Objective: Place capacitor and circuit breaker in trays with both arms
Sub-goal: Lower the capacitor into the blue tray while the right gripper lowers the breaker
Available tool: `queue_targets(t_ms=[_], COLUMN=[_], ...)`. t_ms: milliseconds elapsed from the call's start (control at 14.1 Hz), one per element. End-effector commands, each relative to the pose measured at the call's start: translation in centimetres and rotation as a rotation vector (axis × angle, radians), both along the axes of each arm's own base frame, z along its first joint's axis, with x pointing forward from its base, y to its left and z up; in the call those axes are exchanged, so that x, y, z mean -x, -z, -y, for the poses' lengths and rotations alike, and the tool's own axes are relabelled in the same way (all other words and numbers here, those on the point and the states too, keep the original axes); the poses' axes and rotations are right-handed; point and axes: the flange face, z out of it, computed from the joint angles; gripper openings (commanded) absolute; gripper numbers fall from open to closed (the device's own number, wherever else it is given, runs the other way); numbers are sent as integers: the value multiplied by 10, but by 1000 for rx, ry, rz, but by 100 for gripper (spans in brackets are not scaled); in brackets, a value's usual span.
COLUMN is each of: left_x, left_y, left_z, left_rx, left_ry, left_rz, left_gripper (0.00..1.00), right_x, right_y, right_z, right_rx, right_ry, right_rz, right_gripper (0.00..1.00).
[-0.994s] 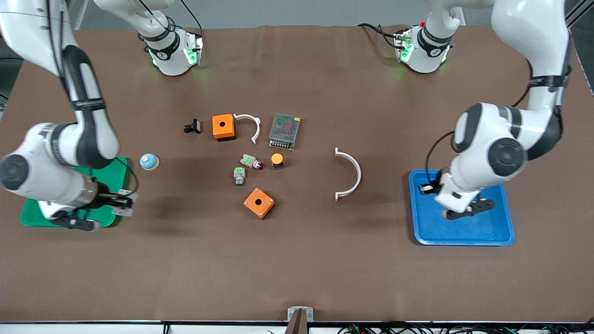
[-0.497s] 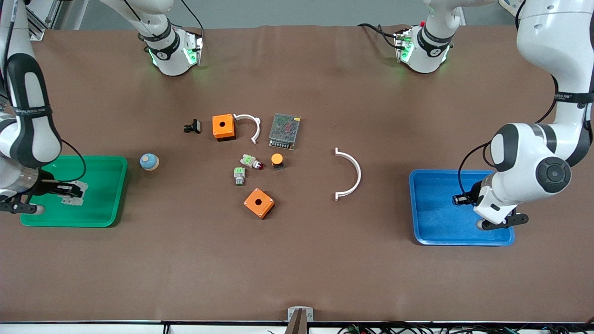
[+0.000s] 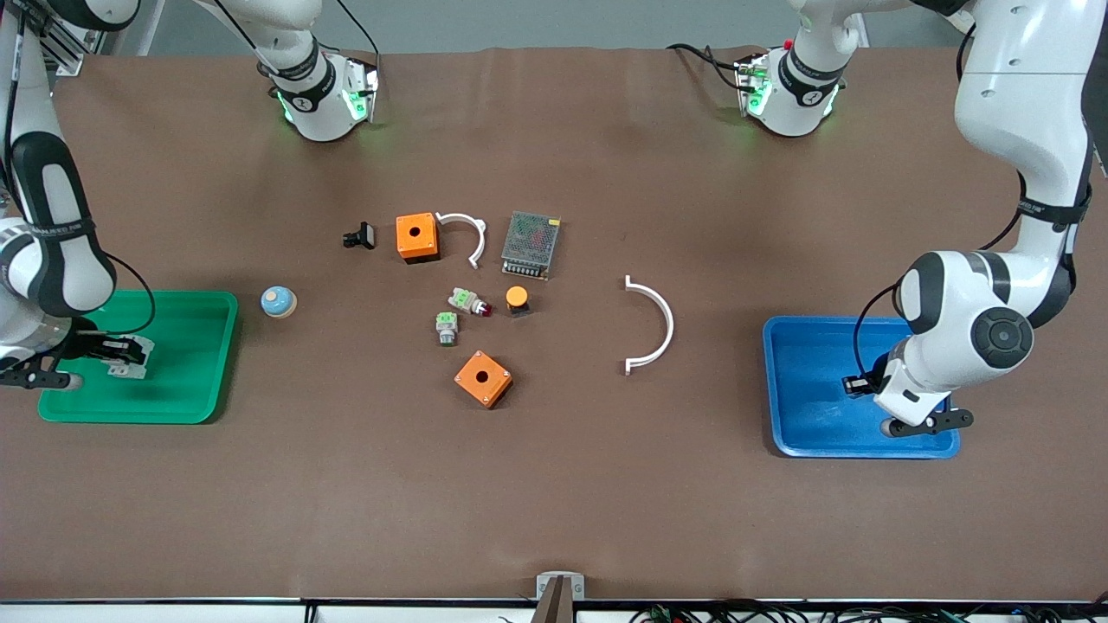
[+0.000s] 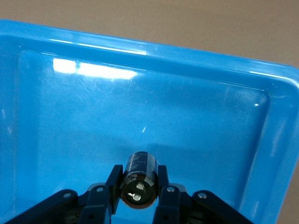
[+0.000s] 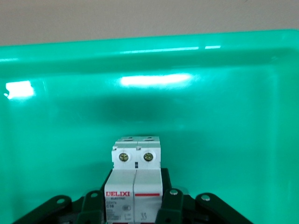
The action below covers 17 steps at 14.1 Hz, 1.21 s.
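Observation:
My left gripper (image 3: 857,383) is over the blue tray (image 3: 805,433) and is shut on the capacitor (image 4: 139,180), a small black cylinder with a silvery end, held between the fingers (image 4: 115,183) above the tray floor (image 4: 84,135). My right gripper (image 3: 121,356) is over the green tray (image 3: 186,381) and is shut on the circuit breaker (image 5: 135,179), a white-grey block with a red stripe, also seen in the front view (image 3: 128,357). The breaker hangs above the green tray floor (image 5: 224,140).
In the table's middle lie two orange boxes (image 3: 416,236) (image 3: 483,378), a metal power supply (image 3: 530,244), two white half-rings (image 3: 655,325) (image 3: 467,234), two green-white push-buttons (image 3: 467,301), an orange-capped buzzer (image 3: 517,299), a black clip (image 3: 360,235) and a blue-tan knob (image 3: 279,301).
Both arms have swung outward: the right gripper moved with the breaker from the green tray's inner edge to over its outer part; the left gripper moved with the capacitor farther across the blue tray.

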Motion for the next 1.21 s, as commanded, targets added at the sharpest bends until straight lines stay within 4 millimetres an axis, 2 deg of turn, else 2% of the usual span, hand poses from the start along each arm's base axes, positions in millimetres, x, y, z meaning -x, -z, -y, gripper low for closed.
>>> queue_targets(t_ms=[0,284,355,426,568,639,710,781,994,1065,1136], left_x=[-2,1,2,2,3,3,3,3,17,24,32], left_y=[10,21,22,21,23,23,18,13,-41,-60,-81], left_z=[-2,-5,-7,-5,-9,-9,-9,-6,-5,-3,8], left_rx=[-3,0,-1,0,0,0,1,-1,-18,-24,-23], left_ry=[23,18,16,18,12,14,13,17,22,25,38], left_rz=[25,10,9,9,4,6,10,7,-1,-10,-15], left_gripper=[21,23,23,24,29,51,84,100,100,100,100], right_x=[0,0,0,1,-2,-7,-15,-23,-51,-61,-67], right_y=[1,2,2,2,-4,-12,-26,-42,-107,-129,-144], right_z=[-12,-15,-14,-12,-13,-14,-18,-24,-39,-51,-69], right_rx=[-5,-6,-6,-6,-7,-1,3,-9,-4,8,16], right_ry=[-28,-28,-28,-30,-33,-34,-45,-59,-104,-79,-60], right_rz=[-5,-8,-8,-7,-6,9,18,-2,-85,-117,-157], right_gripper=[0,2,21,97,100,100,100,100,100,100,100])
